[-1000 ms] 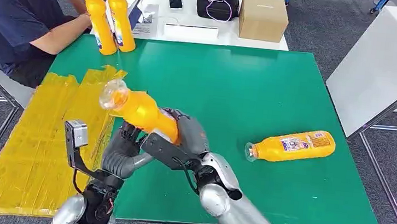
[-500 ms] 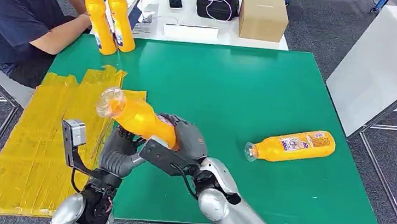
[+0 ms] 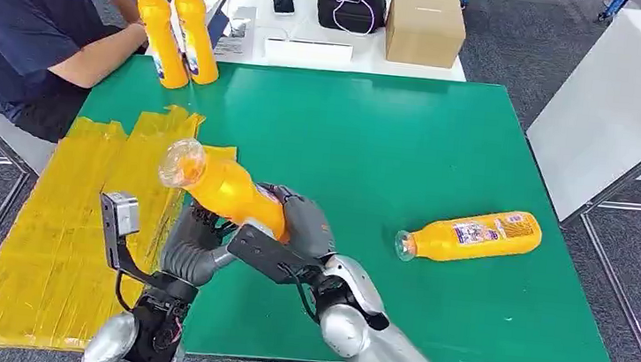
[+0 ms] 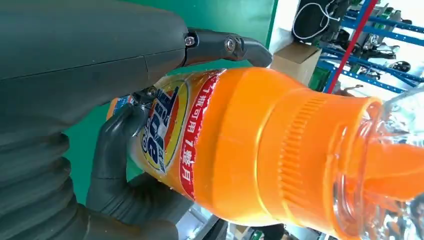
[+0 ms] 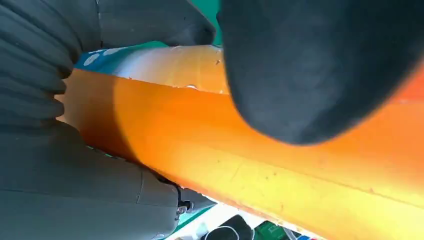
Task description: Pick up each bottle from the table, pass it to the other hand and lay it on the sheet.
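Note:
An orange bottle (image 3: 227, 188) with a clear cap hangs tilted over the green mat (image 3: 391, 152), cap toward the yellow sheet (image 3: 63, 236). My right hand (image 3: 299, 228) wraps its lower body, and my left hand (image 3: 195, 249) grips it from below. In the left wrist view the left hand's dark fingers (image 4: 120, 170) curl round the labelled bottle (image 4: 260, 150). In the right wrist view the bottle (image 5: 250, 160) runs across between grey hand parts. A second orange bottle (image 3: 470, 235) lies on the mat to the right.
Two more orange bottles (image 3: 161, 33) (image 3: 194, 27) stand upright at the mat's far left corner, beside a seated person's arm (image 3: 89, 57). Behind the mat are a cardboard box (image 3: 425, 27), a black bag (image 3: 352, 2) and a phone (image 3: 283, 2). A white table (image 3: 626, 104) stands at the right.
The held bottle and both hands have hardly moved. The other bottles have not moved.

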